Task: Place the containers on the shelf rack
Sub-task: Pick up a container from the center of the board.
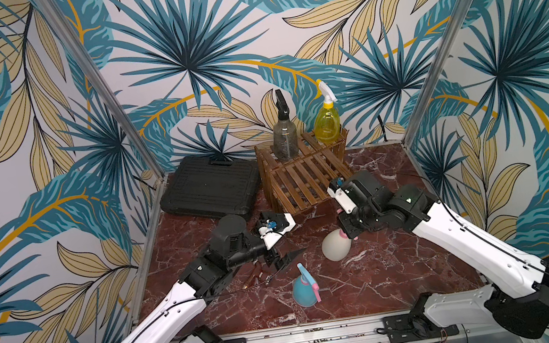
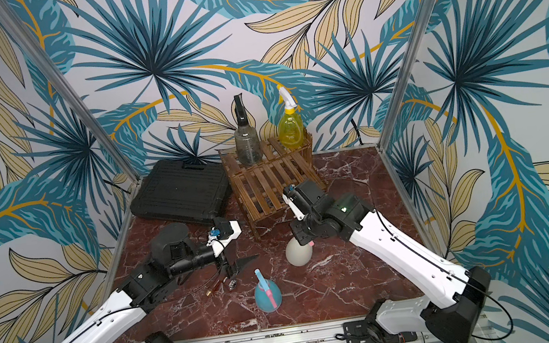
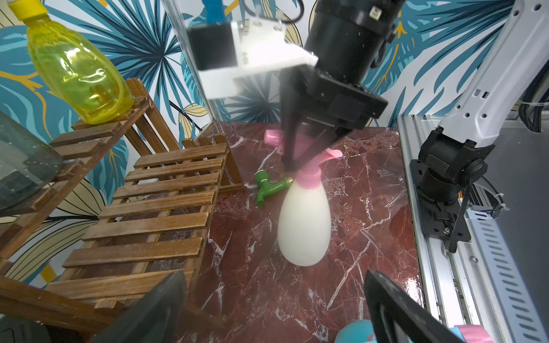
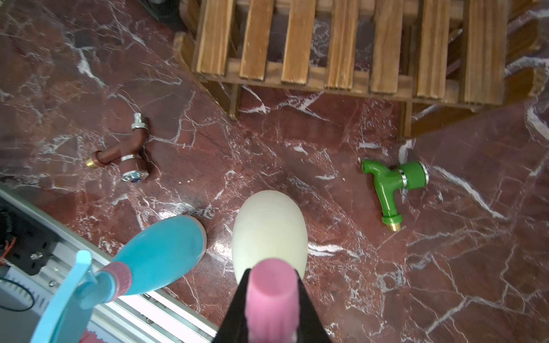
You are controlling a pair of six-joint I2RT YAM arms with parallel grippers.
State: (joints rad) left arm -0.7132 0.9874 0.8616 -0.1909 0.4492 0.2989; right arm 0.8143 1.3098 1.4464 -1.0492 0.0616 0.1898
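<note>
The shelf rack [image 1: 303,175] stands at the back of the table. On its upper step are the smoky grey bottle [image 1: 284,134] and the yellow bottle [image 1: 327,123]. The white bottle [image 1: 335,247] with a pink head hangs tilted above the marble in front of the rack. My right gripper [image 4: 271,271] is shut on its pink head from above. The light blue bottle [image 1: 303,290] stands nearer the front edge, free. My left gripper [image 3: 273,274] hangs open and empty to the left of the two bottles, well above the table.
A flat black ribbed case [image 1: 210,188] lies left of the rack. A green nozzle [image 4: 392,184] lies on the marble right of the white bottle. A brown nozzle [image 4: 124,154] lies under my left gripper. A metal rail [image 1: 310,335] runs along the front edge.
</note>
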